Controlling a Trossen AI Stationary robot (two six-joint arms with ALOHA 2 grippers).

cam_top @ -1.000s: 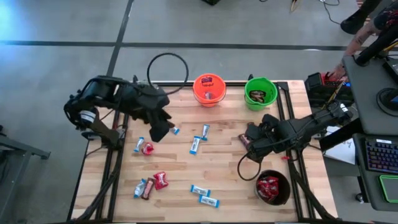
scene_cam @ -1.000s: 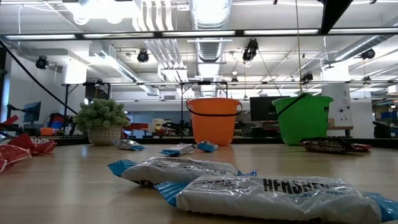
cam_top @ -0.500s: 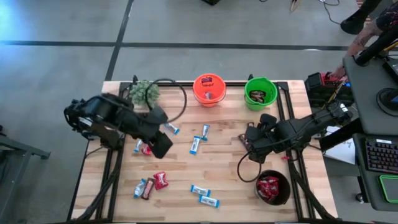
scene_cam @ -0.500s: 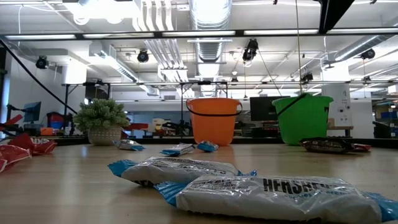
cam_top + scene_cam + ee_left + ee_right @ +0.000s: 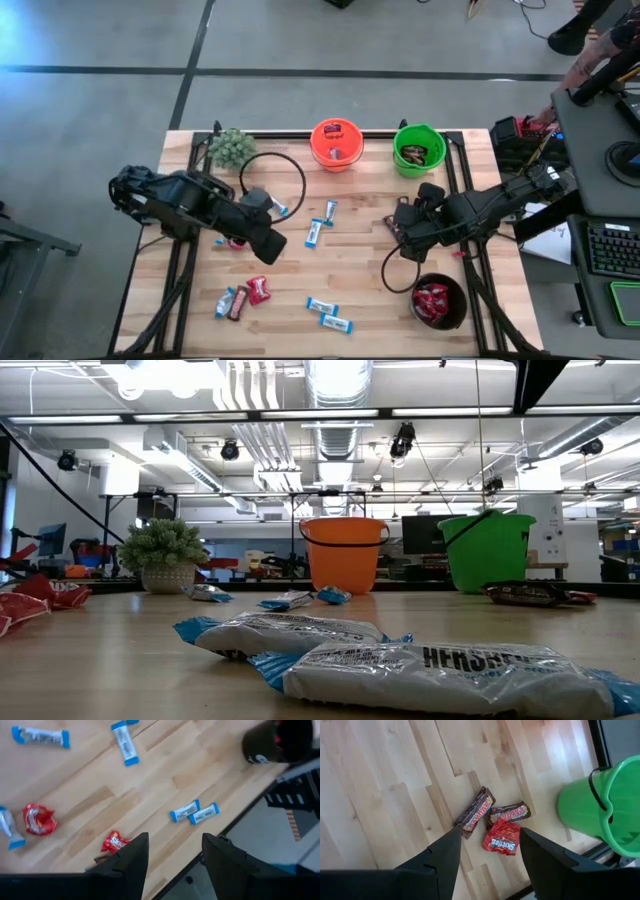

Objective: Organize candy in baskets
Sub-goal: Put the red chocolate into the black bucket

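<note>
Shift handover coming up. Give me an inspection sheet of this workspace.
Surface: wooden table, loose sweets scattered.
Job's things: orange basket, green basket, black basket holding red packets; blue-and-white bars; red packet; brown bars.
Clutter: potted plant.
End effectors: left end effector open, empty; right end effector open above brown bars.
Cables: black loop by left arm.
Surroundings: desk with keyboard; a person's arm.

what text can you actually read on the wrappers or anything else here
"HERSHEY", last letters unclear: on the nearest blue-and-white bar in the low view.
"PAYDAY", roughly legible: on the two dark brown bars in the right wrist view.
"Skittles": on the red packet beside them.
"Ski...": on the red packet in the left wrist view, partly hidden.
Print on the other blue-and-white bars is too small to read.
</note>
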